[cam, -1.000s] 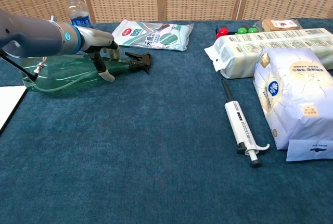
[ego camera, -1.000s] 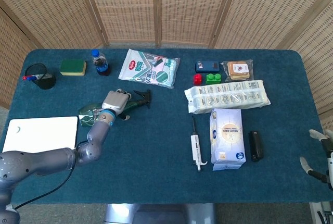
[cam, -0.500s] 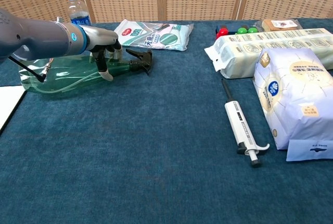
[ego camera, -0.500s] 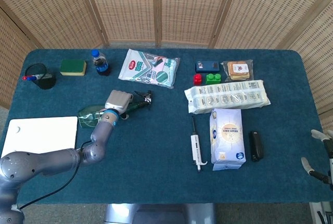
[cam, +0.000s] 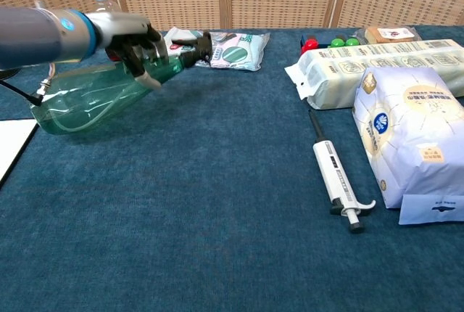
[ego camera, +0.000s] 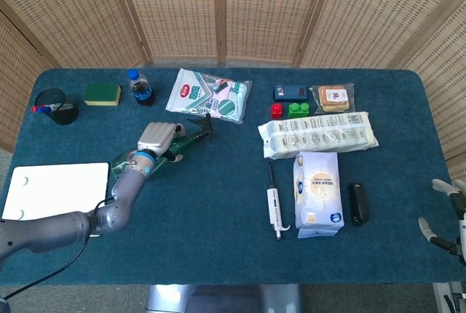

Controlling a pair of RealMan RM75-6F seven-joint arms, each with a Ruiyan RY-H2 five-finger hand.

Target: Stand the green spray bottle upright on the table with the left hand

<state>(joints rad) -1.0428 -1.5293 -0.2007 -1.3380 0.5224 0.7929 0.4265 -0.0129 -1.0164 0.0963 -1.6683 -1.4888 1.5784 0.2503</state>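
Observation:
The green spray bottle [cam: 87, 93] is a clear green plastic bottle with a black trigger head [cam: 197, 45]. It is tilted, its nozzle end raised off the table and its base low at the left. My left hand [cam: 130, 36] grips its neck just behind the trigger head. In the head view the left hand [ego camera: 159, 139] covers most of the bottle [ego camera: 125, 159], and the black head [ego camera: 201, 127] sticks out to the right. My right hand [ego camera: 445, 215] hangs at the table's right edge with its fingers apart and nothing in it.
Behind the bottle lie a wipes packet [ego camera: 210, 95], a small water bottle [ego camera: 138, 86], a sponge [ego camera: 102, 94] and a black cup [ego camera: 57, 108]. A white board [ego camera: 54, 186] lies at the front left. Right of centre are a pipette [cam: 338, 181], a white bag [cam: 409, 138] and a long packet [ego camera: 318, 134].
My left hand has lifted the bottle's neck, so the trigger head rose from the table and the bottle now tilts. The right hand has barely moved.

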